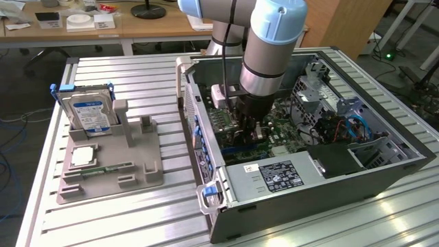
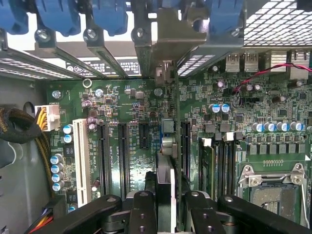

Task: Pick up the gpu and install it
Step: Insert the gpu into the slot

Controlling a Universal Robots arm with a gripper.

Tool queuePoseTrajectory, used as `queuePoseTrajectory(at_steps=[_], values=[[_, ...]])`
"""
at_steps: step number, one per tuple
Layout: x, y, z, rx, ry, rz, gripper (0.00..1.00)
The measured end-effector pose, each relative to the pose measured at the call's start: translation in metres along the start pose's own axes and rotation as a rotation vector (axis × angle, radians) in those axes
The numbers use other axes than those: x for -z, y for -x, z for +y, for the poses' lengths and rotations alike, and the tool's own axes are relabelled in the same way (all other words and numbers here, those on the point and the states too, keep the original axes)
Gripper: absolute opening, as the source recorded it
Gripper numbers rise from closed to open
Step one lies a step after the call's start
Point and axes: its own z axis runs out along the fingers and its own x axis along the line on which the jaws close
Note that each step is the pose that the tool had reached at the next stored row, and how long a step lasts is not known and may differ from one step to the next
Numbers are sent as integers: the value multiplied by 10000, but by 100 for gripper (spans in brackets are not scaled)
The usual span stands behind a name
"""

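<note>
- Standing edge-on over the motherboard (image 2: 141, 122), the gpu (image 2: 166, 165) is clamped between the fingers (image 2: 142, 214), its silvery end bracket (image 2: 168, 29) reaching up to the rear slot openings of the computer case (image 1: 384, 170).
- Fingers: partly closed on the card from both sides; gripper (image 1: 248, 123) lowered inside the open case.
- Progress, as judged: pick-up done; card brought to the expansion slots (image 2: 124, 151). Whether its lower edge is pressed home in a slot cannot be told.
- Surroundings: grey parts holder (image 1: 113, 164) on the table (image 1: 103, 226), on the exterior view's left, carrying a hard drive (image 1: 89, 113) upright and a memory stick (image 1: 108, 169) standing on its long edge.
</note>
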Motion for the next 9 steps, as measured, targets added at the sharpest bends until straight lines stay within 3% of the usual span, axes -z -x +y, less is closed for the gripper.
queuePoseTrajectory(at_steps=[9], values=[[0, -2, 0, -119, -5, 2, 27]])
